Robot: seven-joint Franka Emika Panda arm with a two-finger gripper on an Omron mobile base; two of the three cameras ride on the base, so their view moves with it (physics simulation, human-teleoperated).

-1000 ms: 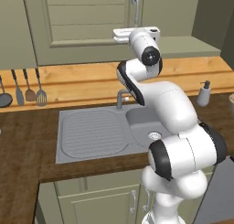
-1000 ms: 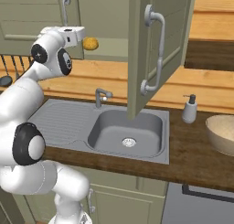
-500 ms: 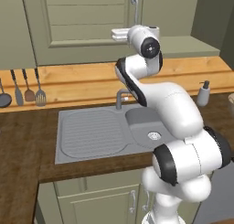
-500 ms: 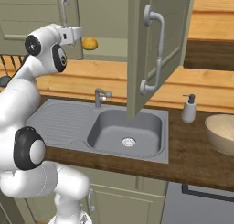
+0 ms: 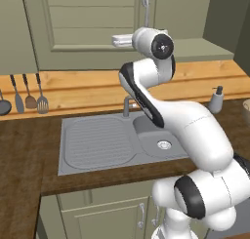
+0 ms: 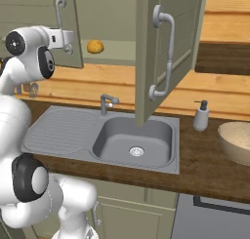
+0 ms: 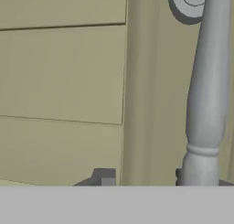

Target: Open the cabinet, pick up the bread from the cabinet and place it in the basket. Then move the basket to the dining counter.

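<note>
You've got the arm reared up over the worktop, wrist level with the wall cabinet. Cabinet's right door is swung wide open, edge-on in the right base view at about 1 o'clock above the sink; the left door is slightly open. The sink sits dead centre in the dark wood worktop, drainboard on its left, tap at its 12 o'clock. The basket sits on the worktop at 3 o'clock in the right base view, cut off by the frame edge, well apart from the arm. A soap dispenser stands between sink and basket, just beside the sink's far right corner. Utensils hang on the wood backsplash at 9 o'clock in the left base view. The gripper is up against the slightly open left door, at its handle; in the hand view you see the door panel close up with the handle bar running top to bottom at 3 o'clock and one fingertip at 6 o'clock, the bar just in front of the other. Jaws look partly apart with the bar near one finger, but you can't tell from these frames whether they're clamped on it. The bread sits inside the open cabinet on the shelf, at 3 o'clock of the gripper, near it but not touching.
</note>
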